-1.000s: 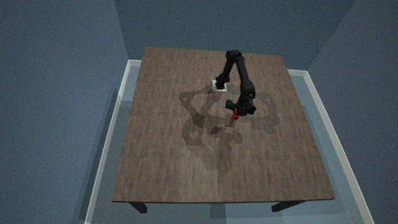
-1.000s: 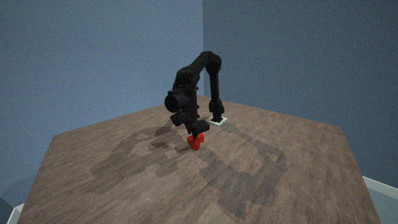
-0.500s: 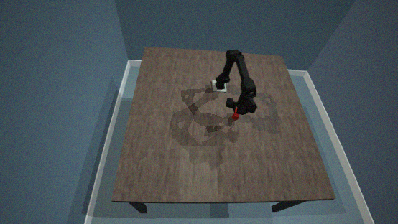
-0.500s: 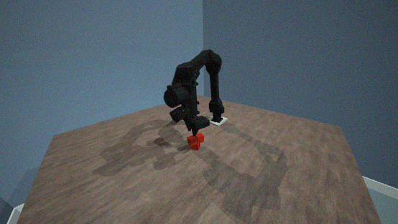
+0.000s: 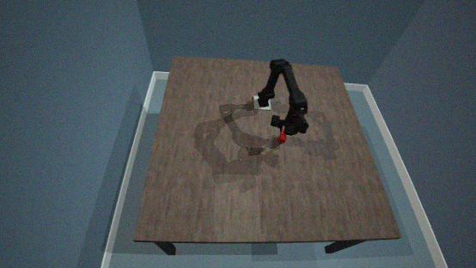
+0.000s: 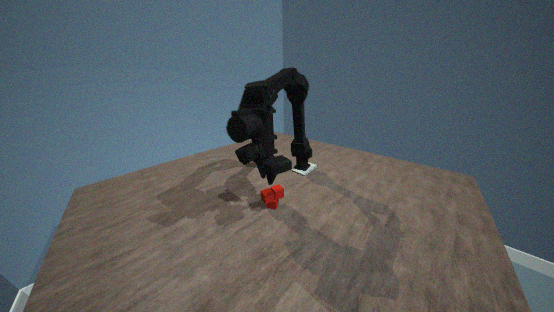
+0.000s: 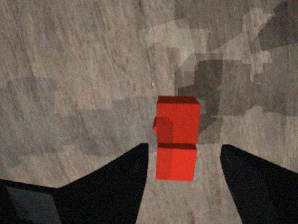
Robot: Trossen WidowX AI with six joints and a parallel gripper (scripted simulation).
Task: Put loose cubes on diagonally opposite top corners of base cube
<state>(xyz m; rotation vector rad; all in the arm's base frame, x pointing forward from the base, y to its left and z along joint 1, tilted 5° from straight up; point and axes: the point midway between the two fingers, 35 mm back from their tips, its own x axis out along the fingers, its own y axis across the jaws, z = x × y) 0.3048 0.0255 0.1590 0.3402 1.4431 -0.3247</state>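
Note:
Two red cubes sit side by side on the red base cube (image 6: 271,204) in the exterior view, one cube (image 6: 266,195) at left and one (image 6: 278,191) at right. The wrist view shows their tops, a farther cube (image 7: 178,123) and a nearer cube (image 7: 175,163), with a thin dark line between them; the gap's width cannot be told. Only a small corner of the base shows there, left of the farther cube. Both cubes look level. My gripper (image 6: 270,181) (image 7: 184,151) is open and empty above the stack, its fingers clear on both sides. The top view shows the red stack (image 5: 282,138) partly covered by the arm.
The arm (image 5: 296,96) (image 6: 298,117) arches over from its white base plate (image 5: 268,107) (image 6: 311,170), behind the stack. Arm shadows fall across the wooden table (image 5: 301,206) (image 6: 200,260) on both sides of the stack.

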